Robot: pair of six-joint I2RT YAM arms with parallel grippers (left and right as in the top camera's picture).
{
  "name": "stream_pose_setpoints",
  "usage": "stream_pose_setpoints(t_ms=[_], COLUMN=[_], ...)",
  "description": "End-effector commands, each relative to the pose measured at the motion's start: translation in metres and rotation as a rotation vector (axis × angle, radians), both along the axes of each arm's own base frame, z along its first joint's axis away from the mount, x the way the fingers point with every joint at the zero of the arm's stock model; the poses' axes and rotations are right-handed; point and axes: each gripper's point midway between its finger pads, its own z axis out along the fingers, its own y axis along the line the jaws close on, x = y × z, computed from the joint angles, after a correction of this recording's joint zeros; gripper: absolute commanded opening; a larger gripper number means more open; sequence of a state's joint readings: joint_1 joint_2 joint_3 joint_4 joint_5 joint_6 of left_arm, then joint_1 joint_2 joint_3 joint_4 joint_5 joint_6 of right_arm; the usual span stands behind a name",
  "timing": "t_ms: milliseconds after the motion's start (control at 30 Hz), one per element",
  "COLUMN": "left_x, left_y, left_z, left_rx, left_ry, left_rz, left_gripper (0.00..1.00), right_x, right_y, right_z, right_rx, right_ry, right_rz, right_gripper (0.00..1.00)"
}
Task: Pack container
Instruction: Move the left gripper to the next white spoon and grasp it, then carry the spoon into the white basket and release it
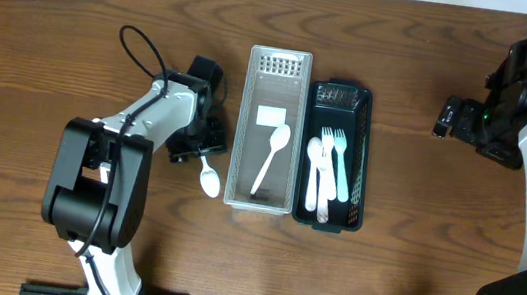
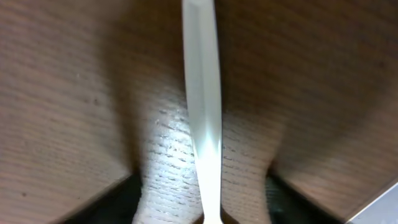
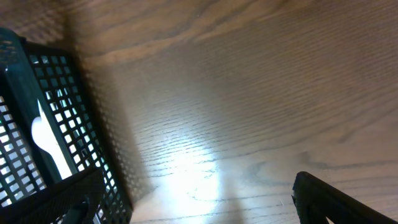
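A white plastic spoon [image 1: 208, 176] lies on the wooden table left of the clear basket [image 1: 243, 135], bowl toward the front. My left gripper [image 1: 193, 149] is low over its handle end and open. In the left wrist view the handle [image 2: 202, 112] runs between the spread jaws [image 2: 205, 208], which do not touch it. The clear basket holds one white spoon [image 1: 270, 156]. The dark basket [image 1: 362, 150] beside it holds white forks and spoons [image 1: 321, 170] and a teal fork [image 1: 340, 167]. My right gripper [image 1: 451, 118] is open and empty, hovering right of the dark basket.
The right wrist view shows the dark basket's mesh wall [image 3: 93, 124] at the left, a white utensil [image 3: 46, 146] inside it, and bare wood between the jaws [image 3: 193, 205]. The left arm's cable [image 1: 140, 47] loops over the table.
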State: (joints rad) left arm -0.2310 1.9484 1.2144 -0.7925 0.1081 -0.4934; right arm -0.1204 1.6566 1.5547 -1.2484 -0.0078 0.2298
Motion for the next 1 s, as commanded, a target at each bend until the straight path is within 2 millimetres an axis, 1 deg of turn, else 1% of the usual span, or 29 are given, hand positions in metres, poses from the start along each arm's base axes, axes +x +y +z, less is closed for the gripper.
stream_pose_setpoints(t_ms=[0,33,133,200,233,300,500,600,667,767,833,867,900,933,967], left_x=[-0.02,-0.02,-0.02,-0.02,-0.02,-0.02,-0.02,-0.016,-0.011,-0.001,0.006,0.009,0.011,0.013,0.013], left_y=[0.006,0.006,0.006,0.006,0.006,0.006,0.006,0.005,0.004,0.001,-0.001,-0.004,-0.009,-0.017,-0.025], left_z=[-0.018,-0.018,-0.018,-0.018,-0.018,-0.018,-0.016,-0.005,0.01,0.047,0.079,0.098,0.115,0.138,0.155], left_rx=[0.027,0.026,0.027,0.027,0.027,0.027,0.027,0.023,0.019,0.017,0.03,0.034,0.033,0.029,0.02], left_ry=[0.072,0.072,0.074,0.075,0.075,0.075,0.073,0.058,0.039,-0.035,-0.115,-0.169,-0.218,-0.285,-0.337], left_rz=[-0.013,-0.013,-0.013,-0.013,-0.013,-0.013,-0.013,-0.027,-0.037,-0.064,-0.081,-0.097,-0.114,-0.146,-0.174], left_gripper=[0.31,0.26,0.23,0.19,0.12,0.05,0.06,0.06,0.06,0.06,0.06,0.06,0.06,0.06,0.06], right_x=[-0.001,-0.001,-0.001,-0.001,-0.001,-0.001,-0.001,-0.001,-0.001,-0.001,-0.001,-0.001,-0.001,-0.001,-0.001], right_y=[0.0,0.0,0.0,0.0,0.0,0.0,0.0,0.0,0.0,0.0,0.0,0.0,0.0,0.0,0.0], right_z=[-0.001,-0.001,-0.001,-0.001,-0.001,-0.001,-0.001,-0.001,-0.001,-0.001,-0.001,-0.001,-0.001,-0.001,-0.001], right_rx=[0.003,0.003,0.003,0.003,0.003,0.003,0.003,0.003,0.003,0.002,0.002,0.002,0.002,0.002,0.002], right_ry=[0.003,0.003,0.003,0.003,0.003,0.003,0.003,0.003,0.003,0.003,0.003,0.003,0.002,0.002,0.001], right_rz=[0.006,0.006,0.006,0.006,0.006,0.006,0.006,0.006,0.006,0.006,0.006,0.006,0.006,0.006,0.006], right_gripper=[0.99,0.99,0.99,0.99,0.99,0.99,0.99,0.99,0.99,0.99,0.99,0.99,0.99,0.99,0.99])
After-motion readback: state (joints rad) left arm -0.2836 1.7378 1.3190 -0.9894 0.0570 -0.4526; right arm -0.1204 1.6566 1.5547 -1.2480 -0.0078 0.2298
